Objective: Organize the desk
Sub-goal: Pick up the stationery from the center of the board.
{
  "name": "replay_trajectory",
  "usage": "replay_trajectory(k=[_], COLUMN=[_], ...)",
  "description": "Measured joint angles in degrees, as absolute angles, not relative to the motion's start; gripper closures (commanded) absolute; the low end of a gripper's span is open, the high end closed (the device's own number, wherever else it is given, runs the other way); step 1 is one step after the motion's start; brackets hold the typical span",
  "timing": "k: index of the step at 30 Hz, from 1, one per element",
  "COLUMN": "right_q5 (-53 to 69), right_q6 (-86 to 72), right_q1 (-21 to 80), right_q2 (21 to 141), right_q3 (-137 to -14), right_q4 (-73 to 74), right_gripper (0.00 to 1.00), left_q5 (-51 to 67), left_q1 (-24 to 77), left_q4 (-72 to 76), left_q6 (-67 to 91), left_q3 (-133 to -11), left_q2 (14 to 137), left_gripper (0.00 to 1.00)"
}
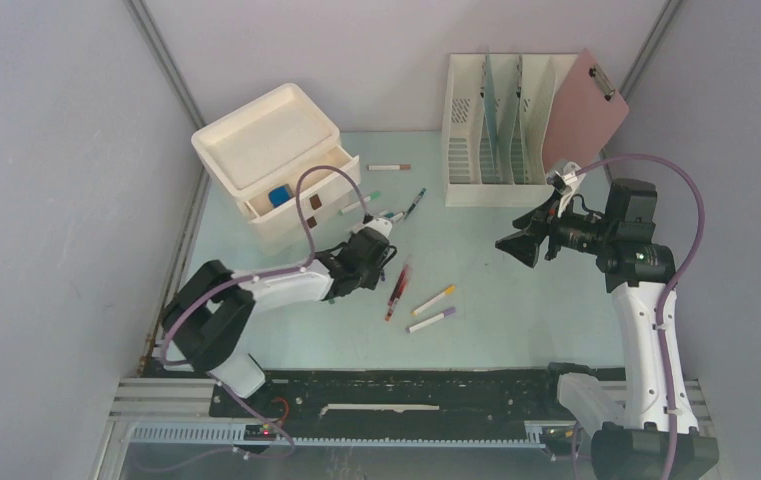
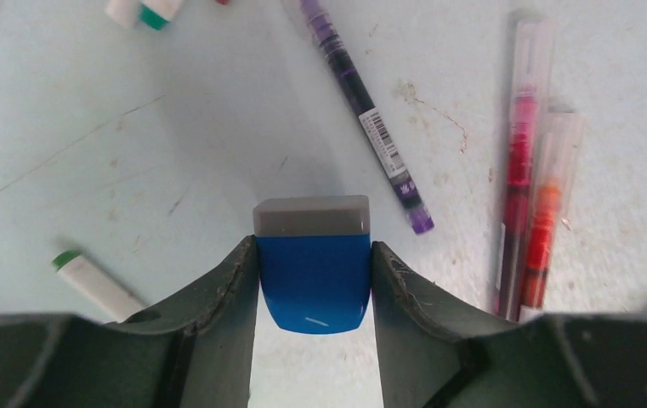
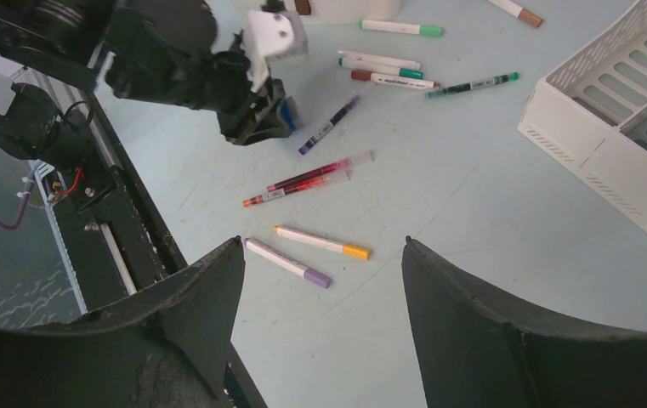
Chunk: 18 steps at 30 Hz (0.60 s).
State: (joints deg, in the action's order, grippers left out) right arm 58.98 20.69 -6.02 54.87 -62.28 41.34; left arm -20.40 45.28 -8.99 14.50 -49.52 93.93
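Left wrist view: the left gripper (image 2: 314, 251) is seen with its jaws pressed against both sides of a blue eraser (image 2: 313, 285), whose grey end points away from the jaws. So square a grip is judged to suit carrying it off to storage. The desk (image 2: 158, 127) lies beneath the jaws. A purple pen (image 2: 362, 110) lies ahead of them to the right, and two red pens (image 2: 524, 170) further right. Whether the eraser is lifted or resting on the desk cannot be told. A white marker (image 2: 90, 280) left of the jaws is partly hidden behind one finger. The right gripper (image 3: 320, 255) is held above the desk with jaws apart and nothing between them, probably to stay out of the way.
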Motion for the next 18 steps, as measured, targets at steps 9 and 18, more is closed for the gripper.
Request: replay_trajectory(k=[9, 18], right_q5=[59.00, 58.98], right_q6=[20.69, 20.71], right_q1=[-6.20, -6.09], right_q2=[54.87, 54.87], right_q3=[-62.28, -62.28], right_q4=[41.34, 41.34], right_gripper=[0.24, 0.24], left_q5=[-21.93, -28.10], left_q1=[45.36, 45.34], left_q4=[-9.56, -10.31], left_q6=[13.87, 9.17], left_q3=[-45.82, -45.82], left_q2=[72.40, 60.77], left_gripper=[1.00, 1.00])
